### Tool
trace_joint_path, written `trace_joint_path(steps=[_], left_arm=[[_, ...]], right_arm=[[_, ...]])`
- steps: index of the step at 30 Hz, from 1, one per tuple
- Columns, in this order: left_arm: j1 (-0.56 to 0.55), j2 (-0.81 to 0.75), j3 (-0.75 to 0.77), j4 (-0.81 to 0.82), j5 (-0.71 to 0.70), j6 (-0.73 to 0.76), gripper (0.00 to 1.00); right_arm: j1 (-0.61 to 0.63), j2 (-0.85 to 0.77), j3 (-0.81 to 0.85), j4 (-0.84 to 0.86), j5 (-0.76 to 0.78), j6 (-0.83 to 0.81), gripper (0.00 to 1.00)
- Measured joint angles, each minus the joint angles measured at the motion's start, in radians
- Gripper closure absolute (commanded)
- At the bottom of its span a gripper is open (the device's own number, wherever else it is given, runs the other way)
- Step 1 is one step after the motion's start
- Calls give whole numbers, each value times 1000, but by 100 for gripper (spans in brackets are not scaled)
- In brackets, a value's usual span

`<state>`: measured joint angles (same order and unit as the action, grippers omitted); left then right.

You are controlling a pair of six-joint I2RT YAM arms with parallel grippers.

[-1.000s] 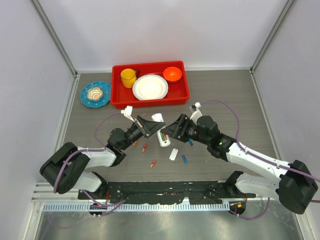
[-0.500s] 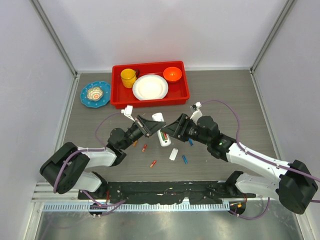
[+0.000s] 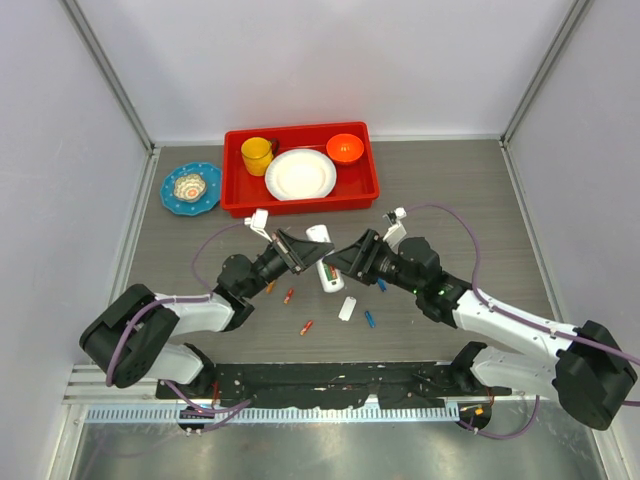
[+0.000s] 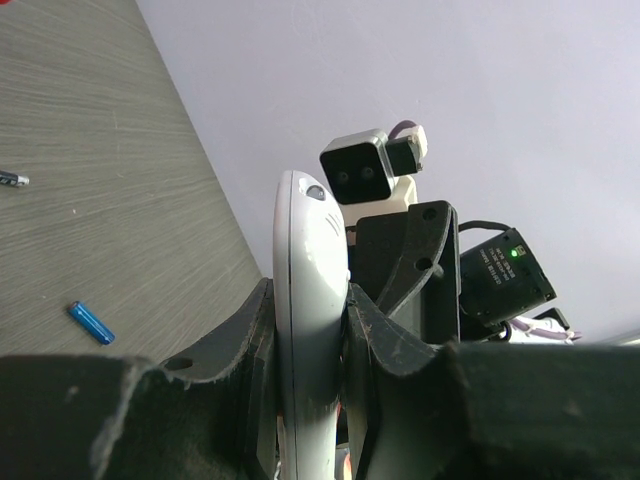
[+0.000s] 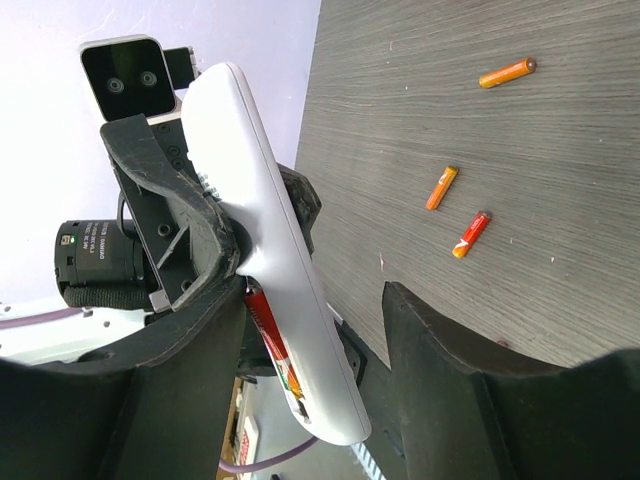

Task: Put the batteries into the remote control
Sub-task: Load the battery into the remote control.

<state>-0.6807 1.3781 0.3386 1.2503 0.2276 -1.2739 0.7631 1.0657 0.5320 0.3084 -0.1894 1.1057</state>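
top external view: the remote control [image 3: 327,279] sits tilted near the middle of the work area, clamped by the left gripper [image 3: 301,252], which comes in from 8 o'clock. left wrist view shows those jaws narrow and tight on the remote's front and back faces. the right gripper [image 5: 312,335] approaches from 4 o'clock. its jaws stand apart and straddle the remote with a clear gap on one side, gripping nothing. one red battery [image 5: 271,343] lies along the back face, apparently in the recess; whether it is fully seated cannot be told. loose batteries [image 3: 289,295] lie on the table [image 3: 450,190] at 6 to 7 o'clock of the remote, and the white cover piece [image 3: 347,308] at 5 o'clock.

handling, as judged: the remote is light, rigid, smooth plastic and may slip or twist. hold it by the long edges, clear of the recess. the cells are small, stiff and prone to roll; pinch each across its middle.
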Motion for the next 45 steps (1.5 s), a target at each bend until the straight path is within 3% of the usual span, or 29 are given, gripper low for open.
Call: trace_joint_path(steps=[13,24,32,45], left_arm=[[-6,-9,17,-14,0,0,100],[-7,-9,18,-13,5,-2,100],[-6,1,18,10,2,-5,100],[-6,7,18,18,4,-10,100]], right_arm=[[-1,-23,-26,50,0,23,44],[-2,-26,-37,61,-6,23,32],[-2,-30,8,-16,-27,-23,29],[-73,-120,20,-43,-107,-104,37]])
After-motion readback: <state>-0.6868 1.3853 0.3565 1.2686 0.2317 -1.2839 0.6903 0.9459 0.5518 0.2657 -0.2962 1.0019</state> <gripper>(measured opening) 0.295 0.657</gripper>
